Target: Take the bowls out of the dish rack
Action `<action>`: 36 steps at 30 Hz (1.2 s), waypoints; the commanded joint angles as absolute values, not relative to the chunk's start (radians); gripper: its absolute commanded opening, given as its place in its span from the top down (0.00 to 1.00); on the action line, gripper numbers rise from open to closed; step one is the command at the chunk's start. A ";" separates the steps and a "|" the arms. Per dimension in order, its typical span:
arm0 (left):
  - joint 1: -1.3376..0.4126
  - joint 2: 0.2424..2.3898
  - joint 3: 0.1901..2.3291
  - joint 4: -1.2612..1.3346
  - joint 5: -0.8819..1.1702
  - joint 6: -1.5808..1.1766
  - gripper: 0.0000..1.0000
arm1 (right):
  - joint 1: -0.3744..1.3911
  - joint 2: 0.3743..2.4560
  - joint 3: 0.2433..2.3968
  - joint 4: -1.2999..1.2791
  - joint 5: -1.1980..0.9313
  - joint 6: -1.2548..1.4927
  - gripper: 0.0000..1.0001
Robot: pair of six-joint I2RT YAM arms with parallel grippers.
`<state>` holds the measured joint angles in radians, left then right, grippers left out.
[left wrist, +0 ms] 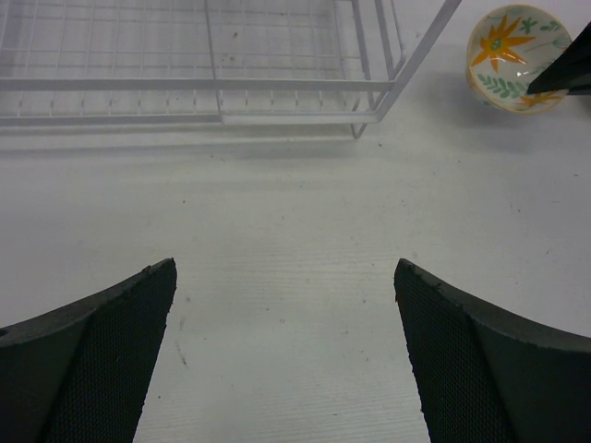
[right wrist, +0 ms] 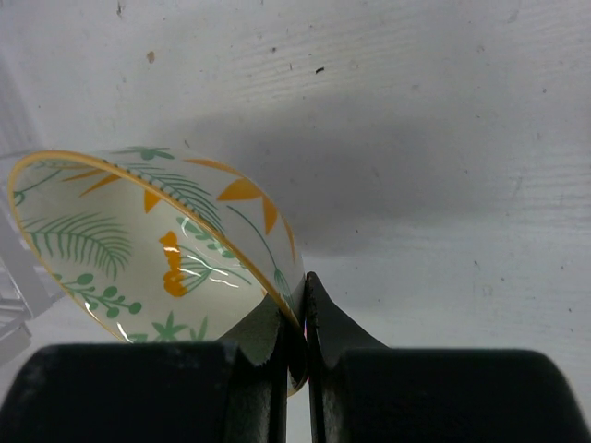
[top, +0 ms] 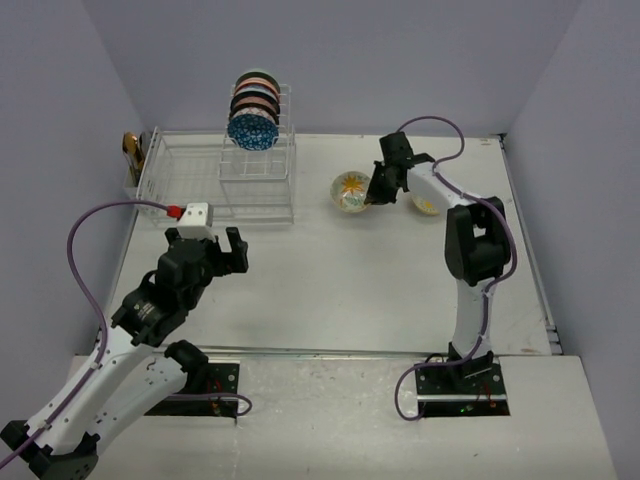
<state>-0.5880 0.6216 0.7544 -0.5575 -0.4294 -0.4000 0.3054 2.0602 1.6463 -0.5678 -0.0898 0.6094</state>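
Note:
The white wire dish rack [top: 200, 175] stands at the far left; its slotted tower holds several bowls [top: 253, 110] on edge, a dark blue patterned one in front. My right gripper [top: 377, 192] is shut on the rim of a cream floral bowl [top: 351, 190], holding it at the table right of the rack; the bowl [right wrist: 138, 245] looks tilted in the right wrist view. Another cream bowl [top: 427, 206] sits beside the right arm. My left gripper [top: 222, 249] is open and empty over the table before the rack [left wrist: 212, 83]. The floral bowl [left wrist: 515, 57] shows in the left wrist view.
A small golden-brown object [top: 131, 148] sits at the rack's far left end. Grey walls close in the table at the back and both sides. A purple cable runs along each arm.

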 commanded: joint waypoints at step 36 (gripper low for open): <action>-0.500 1.105 1.365 -0.430 -0.479 -0.463 0.00 | 0.273 1.203 1.276 -0.531 -0.337 0.497 0.36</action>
<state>-0.5598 0.9817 1.2713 -0.5068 -0.4797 -0.4389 0.2737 1.2873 1.4193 -0.6277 -0.1730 0.5323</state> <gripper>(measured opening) 0.997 0.622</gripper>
